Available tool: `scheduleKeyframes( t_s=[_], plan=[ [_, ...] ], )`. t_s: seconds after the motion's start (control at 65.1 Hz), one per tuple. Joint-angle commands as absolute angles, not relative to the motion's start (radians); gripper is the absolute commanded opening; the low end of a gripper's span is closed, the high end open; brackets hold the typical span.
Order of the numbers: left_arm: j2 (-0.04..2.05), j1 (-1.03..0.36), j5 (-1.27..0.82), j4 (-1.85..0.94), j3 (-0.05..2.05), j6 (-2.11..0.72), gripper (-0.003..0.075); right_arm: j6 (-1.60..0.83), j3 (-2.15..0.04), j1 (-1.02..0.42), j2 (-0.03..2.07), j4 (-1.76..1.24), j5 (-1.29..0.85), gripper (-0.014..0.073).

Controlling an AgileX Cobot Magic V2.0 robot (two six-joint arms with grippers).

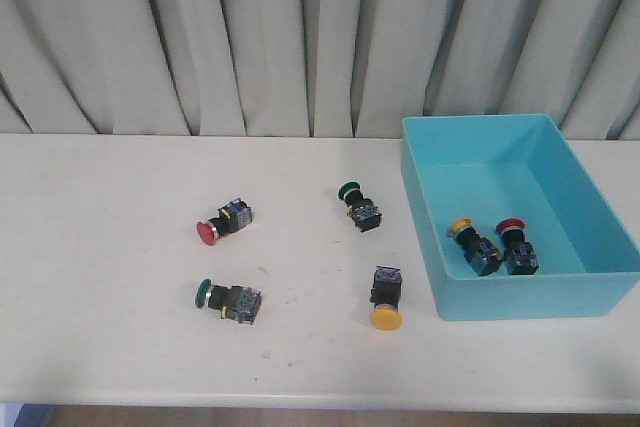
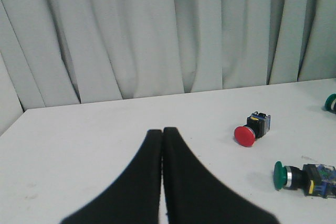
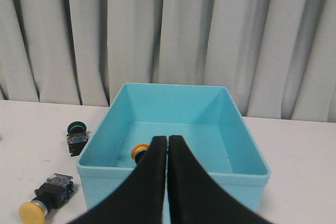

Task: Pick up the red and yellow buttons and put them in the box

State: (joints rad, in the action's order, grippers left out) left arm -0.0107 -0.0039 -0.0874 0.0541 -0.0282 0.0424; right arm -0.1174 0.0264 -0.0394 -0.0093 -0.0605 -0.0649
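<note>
**Inspector:** Checking your tabletop point(image 1: 120, 347) now. The box point(image 1: 470, 132) sits toward the right edge, its far wall near the back edge. Two buttons lie inside it, against the near wall: a yellow-capped one point(image 1: 473, 244) and a red-capped one point(image 1: 515, 244), side by side and just about touching.

**Operator:** What is outside the box?

**Inspector:** You have four switches on the open surface. A red button point(image 1: 222, 223) lies on its side left of centre, cap pointing toward the left edge. A yellow button point(image 1: 386, 300) lies just beside the box's near-left corner, cap turned toward the front edge. A green-capped switch point(image 1: 228, 298) lies nearer the front edge than the red one, and a second green switch point(image 1: 358, 205) lies mid-table between the red button and the box.

**Operator:** And the arms?

**Inspector:** Neither arm shows in the front view. In the wrist views, your left gripper point(image 2: 162, 132) has its fingers pressed together with nothing between them, above bare table, with the red button and the first green switch off to one side. Your right gripper point(image 3: 167, 140) is likewise closed and empty, with the box in front of it; the yellow cap inside shows just beside the fingertips.
</note>
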Motion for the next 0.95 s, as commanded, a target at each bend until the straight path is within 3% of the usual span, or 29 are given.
scheduleKeyframes(
  t_s=[0.0, 0.353, 0.937],
  plan=[
    [-0.025, -0.009, -0.020, 0.047, -0.076, 0.045, -0.0008, -0.122, 0.035, -0.033, -0.020, -0.061, 0.018, -0.0004],
    [-0.025, -0.009, -0.020, 0.047, -0.076, 0.045, -0.0008, 0.000, 0.036, -0.033, -0.020, 0.012, 0.031, -0.0004],
    [-0.025, -0.009, -0.021, 0.047, -0.076, 0.045, -0.0008, 0.000, 0.036, -0.033, -0.020, 0.038, 0.030, -0.0004]
  ],
)
